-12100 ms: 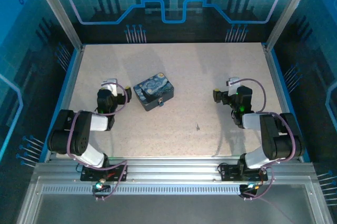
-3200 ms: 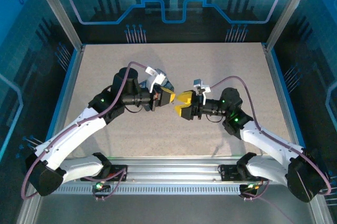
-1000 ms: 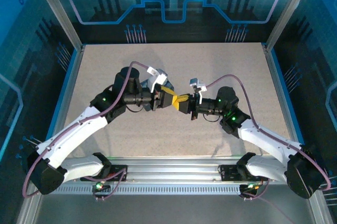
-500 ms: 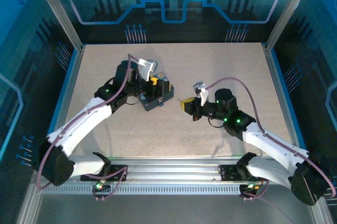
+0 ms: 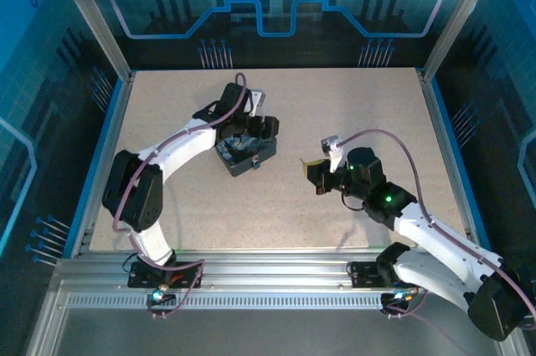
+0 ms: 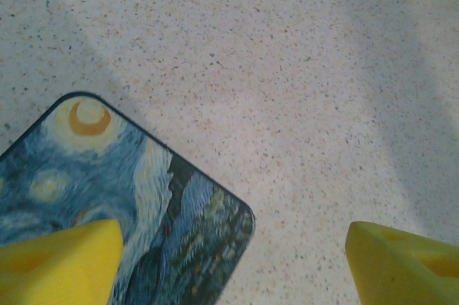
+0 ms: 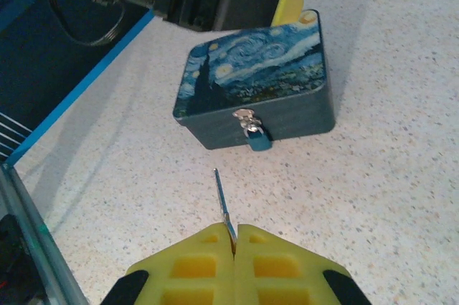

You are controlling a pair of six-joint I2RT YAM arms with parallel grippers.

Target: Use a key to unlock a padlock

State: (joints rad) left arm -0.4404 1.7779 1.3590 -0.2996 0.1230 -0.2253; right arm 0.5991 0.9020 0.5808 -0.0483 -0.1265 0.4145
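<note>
A speckled beige tabletop lies inside blue-lit enclosure walls. Since half a second ago the left gripper has swung over the far side of the blue-and-yellow swirl-printed rectangular box, and the right gripper has drawn back rightward. The left one's yellow fingers stand wide apart, one above the lid, one above bare table. The right one pinches the thin dark metal key, tip towards the small blue padlock hanging on the box's front hasp. From above, key and padlock can only just be made out. Bare table separates box and key, and the box sits well inside the blue side rails.
</note>
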